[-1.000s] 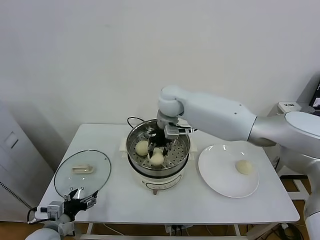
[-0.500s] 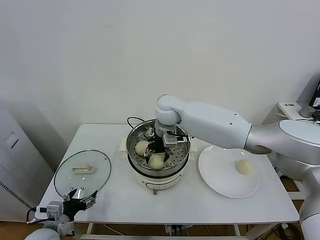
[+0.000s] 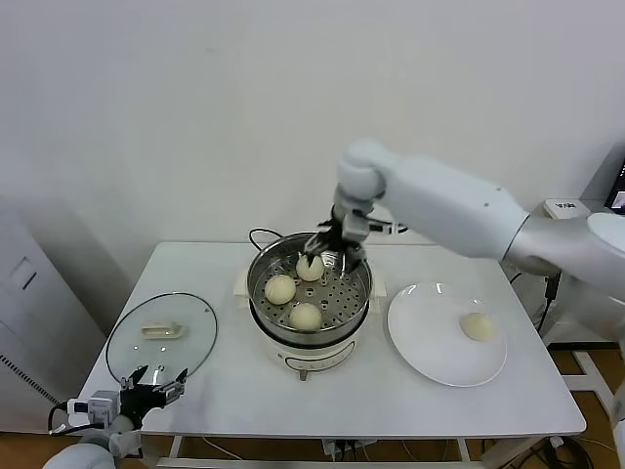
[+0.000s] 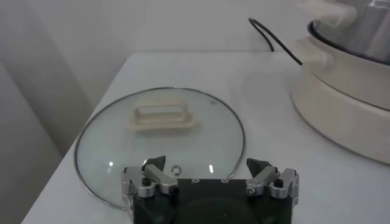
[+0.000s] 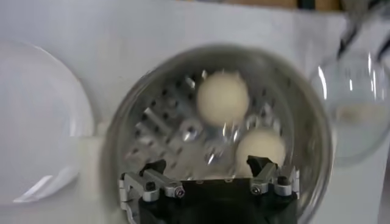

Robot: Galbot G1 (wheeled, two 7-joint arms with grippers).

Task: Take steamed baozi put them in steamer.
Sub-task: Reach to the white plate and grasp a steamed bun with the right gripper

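White table [image 3: 234, 386] holds the steamer [image 3: 309, 344] with three steamed baozi [image 3: 306, 316]; right gripper [image 3: 332, 252] hovers above its far side, fingers spread, empty; left gripper [image 3: 146, 382] waits open near the lid [image 3: 161, 335].

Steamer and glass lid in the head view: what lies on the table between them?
Nothing. In the head view, bare white table separates the steamer from the glass lid; the left wrist view shows the same empty stretch.

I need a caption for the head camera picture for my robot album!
Right claw open above the shiny steel steamer holding three cream-white buns; one waits on the white plate.
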